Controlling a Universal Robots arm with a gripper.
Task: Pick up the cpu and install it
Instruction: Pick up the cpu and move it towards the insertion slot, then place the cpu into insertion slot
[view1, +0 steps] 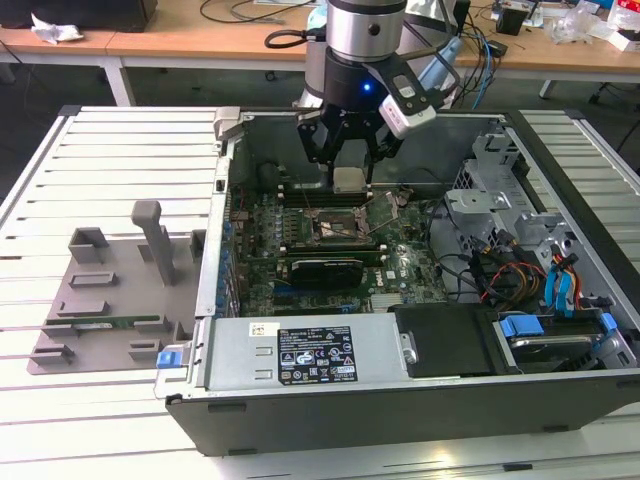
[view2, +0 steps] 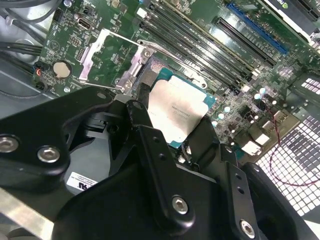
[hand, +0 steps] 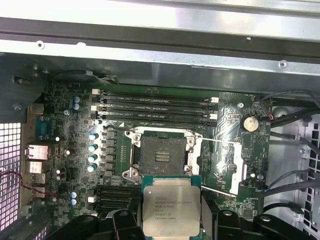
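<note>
Gripper clamps one cpu — aloft.

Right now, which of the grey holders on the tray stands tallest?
The narrow upright post on the tray's half nearer the computer case; the other holders are low blocks.

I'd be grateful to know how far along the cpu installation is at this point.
Done: the cpu is picked up, clamped in the gripper. In hand: it hangs inside the case, just short of the socket, whose frame is swung open. Left: the socket is bare, so the cpu is not yet seated.
</note>
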